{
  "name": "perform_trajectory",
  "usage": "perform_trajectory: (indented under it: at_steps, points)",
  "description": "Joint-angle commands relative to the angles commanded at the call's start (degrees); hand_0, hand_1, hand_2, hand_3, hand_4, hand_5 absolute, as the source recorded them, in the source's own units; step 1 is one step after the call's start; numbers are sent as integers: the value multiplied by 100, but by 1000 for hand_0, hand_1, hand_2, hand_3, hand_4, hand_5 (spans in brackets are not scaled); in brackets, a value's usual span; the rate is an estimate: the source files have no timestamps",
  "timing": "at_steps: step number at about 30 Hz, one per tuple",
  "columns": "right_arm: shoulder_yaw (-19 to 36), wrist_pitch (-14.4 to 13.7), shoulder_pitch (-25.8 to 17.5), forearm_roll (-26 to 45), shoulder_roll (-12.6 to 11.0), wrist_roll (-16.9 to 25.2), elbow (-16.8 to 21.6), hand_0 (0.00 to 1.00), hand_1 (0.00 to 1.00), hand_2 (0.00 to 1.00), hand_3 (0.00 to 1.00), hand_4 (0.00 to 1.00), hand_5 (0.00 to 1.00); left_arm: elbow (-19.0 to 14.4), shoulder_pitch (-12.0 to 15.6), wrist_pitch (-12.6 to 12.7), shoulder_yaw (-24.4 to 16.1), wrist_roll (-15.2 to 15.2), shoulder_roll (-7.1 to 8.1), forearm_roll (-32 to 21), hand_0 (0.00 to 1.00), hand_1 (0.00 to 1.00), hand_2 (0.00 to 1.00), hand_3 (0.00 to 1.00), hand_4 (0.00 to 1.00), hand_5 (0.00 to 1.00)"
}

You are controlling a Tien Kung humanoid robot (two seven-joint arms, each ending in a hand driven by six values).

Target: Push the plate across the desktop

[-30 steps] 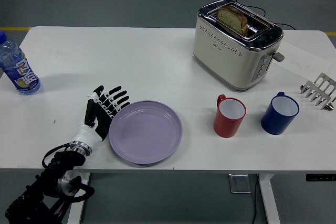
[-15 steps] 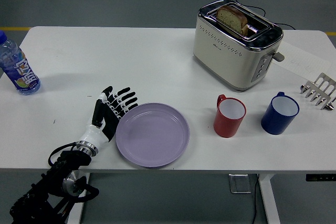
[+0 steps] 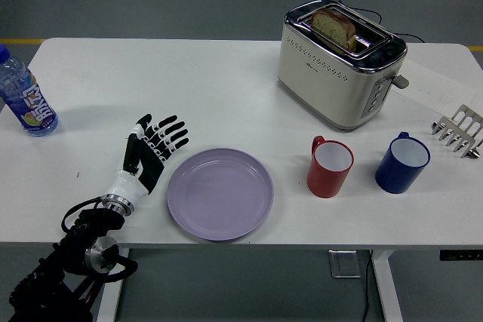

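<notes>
Head view: left hand (image 3: 153,148), fingers spread, just beside the lavender plate (image 3: 219,193); re-contact the rim low, push level toward the red mug (image 3: 330,166).

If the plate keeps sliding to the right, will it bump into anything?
Yes. The red mug stands just right of the purple plate, with the blue mug beyond it. Between the left hand and the plate is only bare table.
</notes>
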Motion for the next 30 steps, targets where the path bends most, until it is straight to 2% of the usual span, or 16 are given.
perform_trajectory:
  at_steps: [5, 9, 19, 20, 21, 26, 30]
  points:
    - [8, -8, -29, 6, 4, 0, -2, 590, 526, 612, 608, 345, 549, -101, 98, 41, -332, 28, 0, 43, 756, 755, 715, 687, 574, 998]
    - [14, -14, -53, 13, 8, 2, -3, 590, 526, 611, 608, 346, 550, -176, 174, 133, -602, 85, 160, 49, 758, 754, 713, 687, 574, 998]
    - [29, -34, -87, 31, 23, -19, 3, 590, 526, 612, 608, 346, 551, -286, 309, 231, -1476, 259, 898, 7, 758, 753, 713, 687, 575, 998]
    - [30, -35, -88, 31, 23, -19, 3, 590, 526, 612, 608, 346, 551, -289, 314, 232, -1508, 261, 917, 7, 758, 753, 713, 687, 575, 998]
    - [29, -35, -96, 32, 24, -23, 4, 590, 526, 612, 608, 346, 551, -288, 346, 239, -1628, 268, 1013, -2, 758, 753, 713, 687, 575, 998]
    - [21, -36, -121, 51, 27, -25, 5, 590, 527, 612, 608, 346, 551, -271, 448, 243, -2059, 299, 1307, -21, 758, 754, 712, 687, 575, 998]
    - [-6, -30, -131, 106, 25, -6, 0, 590, 526, 612, 608, 345, 551, -274, 527, 253, -2266, 311, 1466, -35, 761, 756, 712, 687, 573, 998]
